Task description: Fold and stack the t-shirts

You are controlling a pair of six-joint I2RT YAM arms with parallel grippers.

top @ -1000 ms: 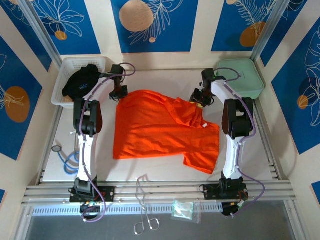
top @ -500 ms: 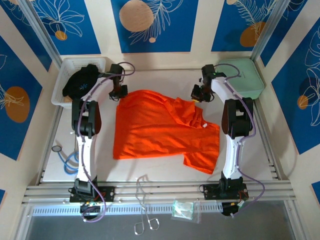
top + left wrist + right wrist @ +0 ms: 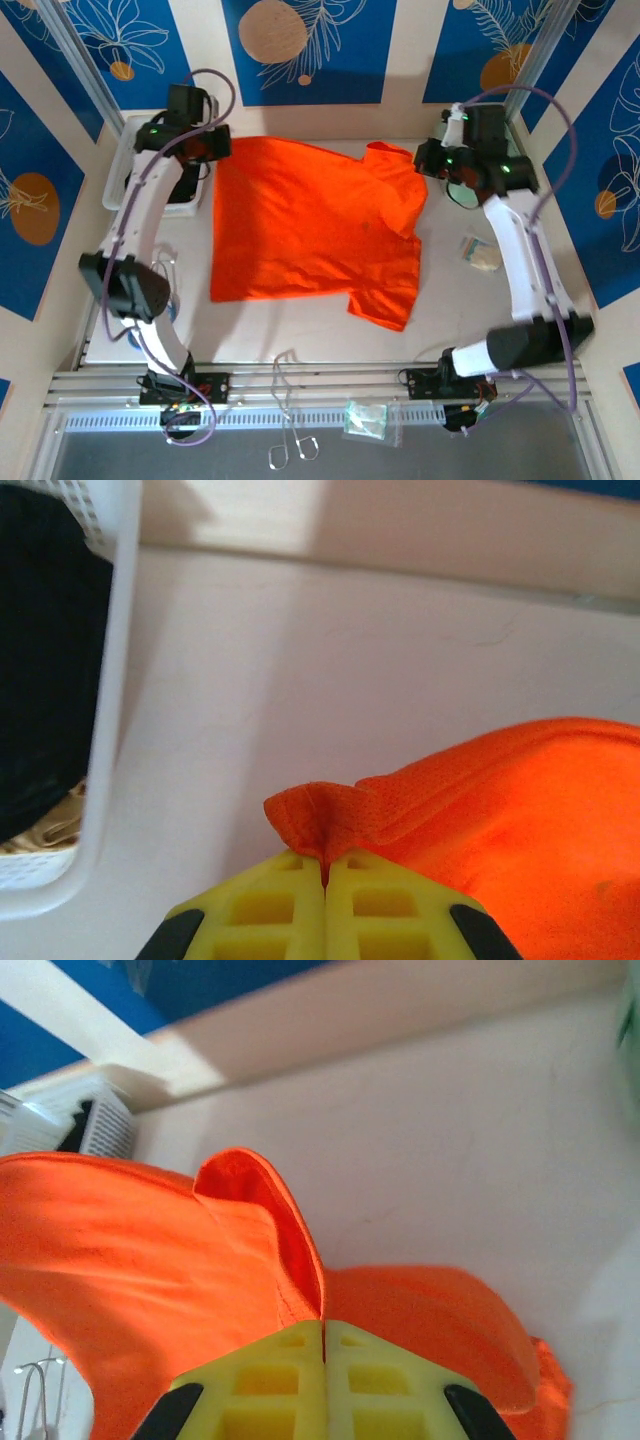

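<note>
The orange t-shirt (image 3: pixel 315 225) is held up over the middle of the table, its far edge drawn out between both grippers. My left gripper (image 3: pixel 212 152) is shut on the shirt's far left corner; in the left wrist view the yellow fingertips (image 3: pixel 322 858) pinch a fold of orange fabric (image 3: pixel 320 810). My right gripper (image 3: pixel 424 160) is shut on the far right edge, orange cloth (image 3: pixel 270 1210) rising from between its closed pads (image 3: pixel 325 1325). The black t-shirt (image 3: pixel 45 660) lies in the white basket (image 3: pixel 105 730) at the far left.
The basket (image 3: pixel 120 175) sits at the back left, partly behind my left arm. The mint-green case (image 3: pixel 630 1020) is at the back right. A small clear packet (image 3: pixel 482 254) lies right of the shirt. Wire hooks (image 3: pixel 290 440) and a plastic bag (image 3: pixel 365 420) rest on the front rail.
Both arms have risen, lifting the orange shirt's far edge up off the table. The right gripper has shut on the fabric.
</note>
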